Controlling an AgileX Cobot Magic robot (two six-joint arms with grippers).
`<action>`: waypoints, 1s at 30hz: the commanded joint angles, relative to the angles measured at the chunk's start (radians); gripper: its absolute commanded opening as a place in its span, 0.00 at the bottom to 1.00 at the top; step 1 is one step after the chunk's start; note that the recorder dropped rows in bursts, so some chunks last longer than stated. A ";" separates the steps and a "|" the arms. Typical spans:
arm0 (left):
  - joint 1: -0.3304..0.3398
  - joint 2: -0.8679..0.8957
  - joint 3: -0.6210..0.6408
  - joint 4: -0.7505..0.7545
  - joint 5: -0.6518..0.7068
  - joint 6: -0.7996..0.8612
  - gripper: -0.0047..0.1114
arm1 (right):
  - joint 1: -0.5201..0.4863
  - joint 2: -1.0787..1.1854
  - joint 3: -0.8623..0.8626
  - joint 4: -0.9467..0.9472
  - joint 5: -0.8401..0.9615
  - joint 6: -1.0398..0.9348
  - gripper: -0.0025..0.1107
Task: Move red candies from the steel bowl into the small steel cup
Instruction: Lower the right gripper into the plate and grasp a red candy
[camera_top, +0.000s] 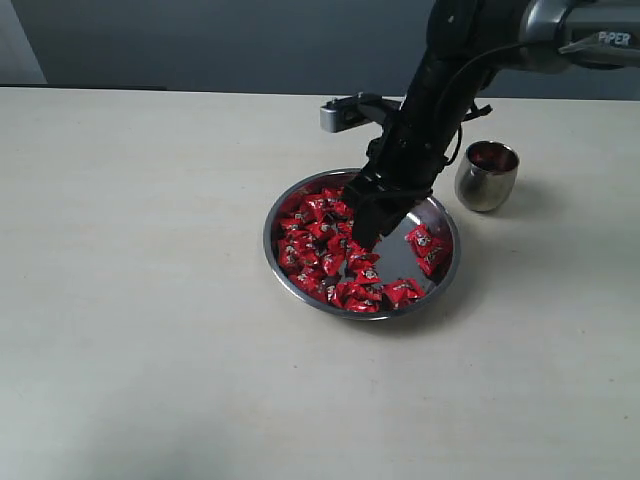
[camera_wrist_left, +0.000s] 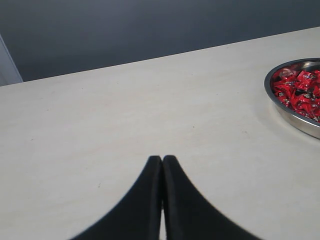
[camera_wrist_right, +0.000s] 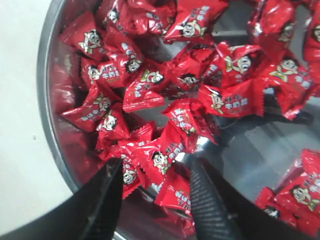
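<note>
Grey wall backs a pale table; the steel bowl sits mid-table, and the small steel cup stands near it, apart, toward the far right corner, red showing inside. The right gripper is above the bowl, over the red candies. From the left wrist, the left gripper hangs pinched together and empty above bare table, the bowl's rim off to one side. From the right wrist, the gripper's fingers stand spread wide, above candies near the bowl's wall.
</note>
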 joint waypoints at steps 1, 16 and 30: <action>-0.003 -0.004 -0.001 -0.001 -0.006 -0.006 0.04 | 0.014 0.032 -0.005 -0.027 0.006 0.014 0.39; -0.003 -0.004 -0.001 -0.001 -0.006 -0.006 0.04 | 0.016 0.043 -0.003 -0.009 0.006 0.020 0.39; -0.003 -0.004 -0.001 -0.001 -0.006 -0.006 0.04 | 0.016 0.087 -0.003 -0.007 0.006 0.036 0.39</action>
